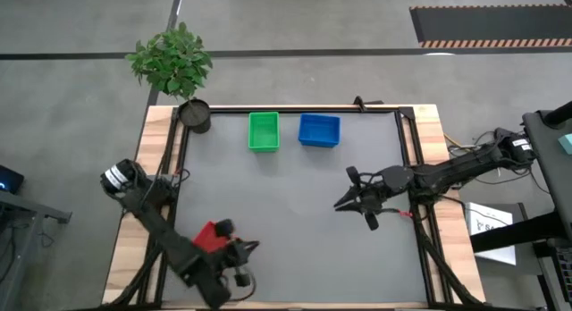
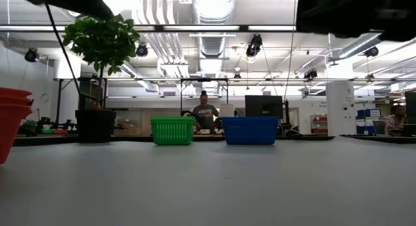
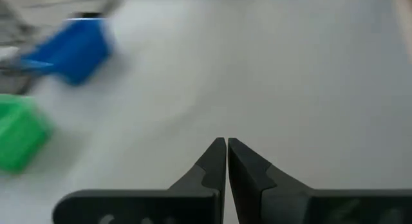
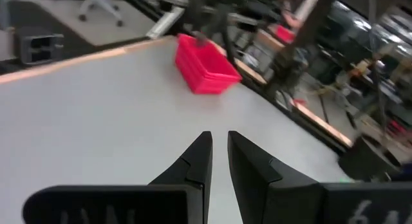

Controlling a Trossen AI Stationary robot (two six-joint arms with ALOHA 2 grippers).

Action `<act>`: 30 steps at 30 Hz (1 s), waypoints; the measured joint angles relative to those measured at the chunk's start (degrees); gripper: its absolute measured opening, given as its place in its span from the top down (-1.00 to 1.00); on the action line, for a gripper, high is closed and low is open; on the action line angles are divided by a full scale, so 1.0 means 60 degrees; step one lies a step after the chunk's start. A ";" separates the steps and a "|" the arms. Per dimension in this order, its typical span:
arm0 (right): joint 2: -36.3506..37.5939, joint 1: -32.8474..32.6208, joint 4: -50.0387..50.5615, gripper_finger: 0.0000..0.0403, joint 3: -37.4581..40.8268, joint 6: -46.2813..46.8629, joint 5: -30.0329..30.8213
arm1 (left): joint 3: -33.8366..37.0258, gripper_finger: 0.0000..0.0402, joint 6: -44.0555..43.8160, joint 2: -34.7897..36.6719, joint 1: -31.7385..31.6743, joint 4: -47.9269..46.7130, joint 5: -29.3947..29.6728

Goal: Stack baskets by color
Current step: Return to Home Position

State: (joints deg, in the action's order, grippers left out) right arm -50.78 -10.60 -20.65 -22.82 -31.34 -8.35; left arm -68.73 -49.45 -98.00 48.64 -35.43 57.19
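Observation:
A green basket and a blue basket stand side by side near the table's far edge, also in the low view. A red stack of baskets, nested one in another, stands at the near left, close beside my left arm. My left gripper is shut on nothing, just right of the red stack. My right gripper hovers over the right middle of the table, pointing left. A narrow gap shows between its fingers, with nothing in it.
A black plant pot with a leafy plant stands at the far left corner. The grey table top lies bare between the two grippers. A black frame borders the table. A person sits beyond the far edge in the low view.

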 joint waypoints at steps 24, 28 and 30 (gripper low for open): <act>0.1933 0.3278 -0.1888 0.79 0.2525 0.1116 -0.0651 | 0.7791 1.00 1.0315 0.8433 -0.7553 0.7827 -0.9496; 0.2550 0.3836 -0.1871 0.79 0.2959 0.1070 -0.0975 | 0.8934 1.00 1.0102 1.0321 -0.7806 0.7827 -0.9515; 0.2862 0.4182 -0.1885 0.79 0.3192 0.1141 -0.1180 | 0.9424 1.00 0.9944 1.1192 -0.7803 0.7805 -0.9522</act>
State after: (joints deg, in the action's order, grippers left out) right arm -33.61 14.49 -31.95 -3.67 -24.49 -15.43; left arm -12.19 10.21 -30.85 1.83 11.40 0.05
